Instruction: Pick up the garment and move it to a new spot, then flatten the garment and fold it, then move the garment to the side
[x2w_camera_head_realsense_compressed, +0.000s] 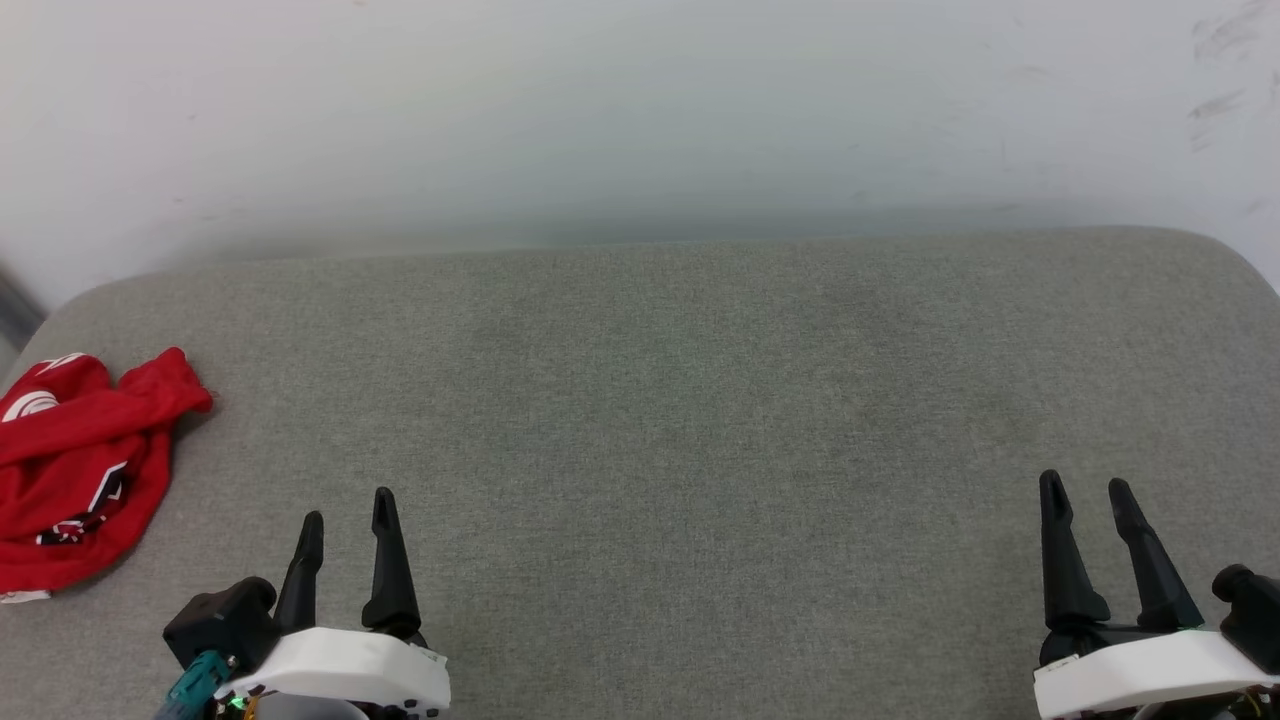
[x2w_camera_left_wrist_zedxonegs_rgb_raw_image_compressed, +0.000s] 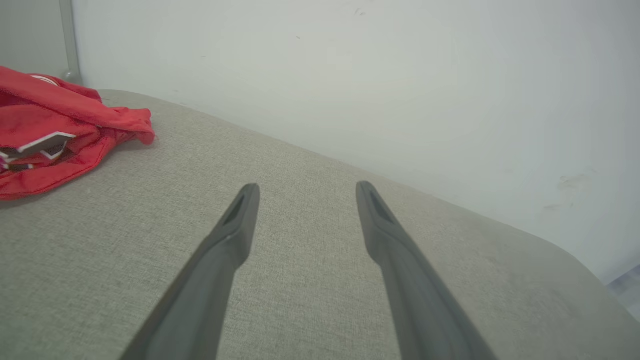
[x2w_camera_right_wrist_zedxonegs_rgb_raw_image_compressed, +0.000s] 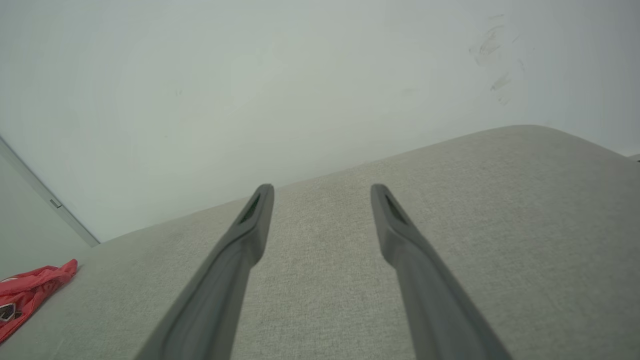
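The garment, a red jersey with white trim and black lettering, lies crumpled at the far left edge of the grey padded surface. It also appears at the upper left of the left wrist view as the garment and at the lower left of the right wrist view as the garment. My left gripper hovers open near the front edge, a short way right of the garment, with nothing between its fingers. My right gripper stands open at the front right, far from the garment, holding nothing.
A pale wall rises directly behind the grey surface. The surface has rounded back corners at the left and the right. Wide bare fabric stretches between the two grippers.
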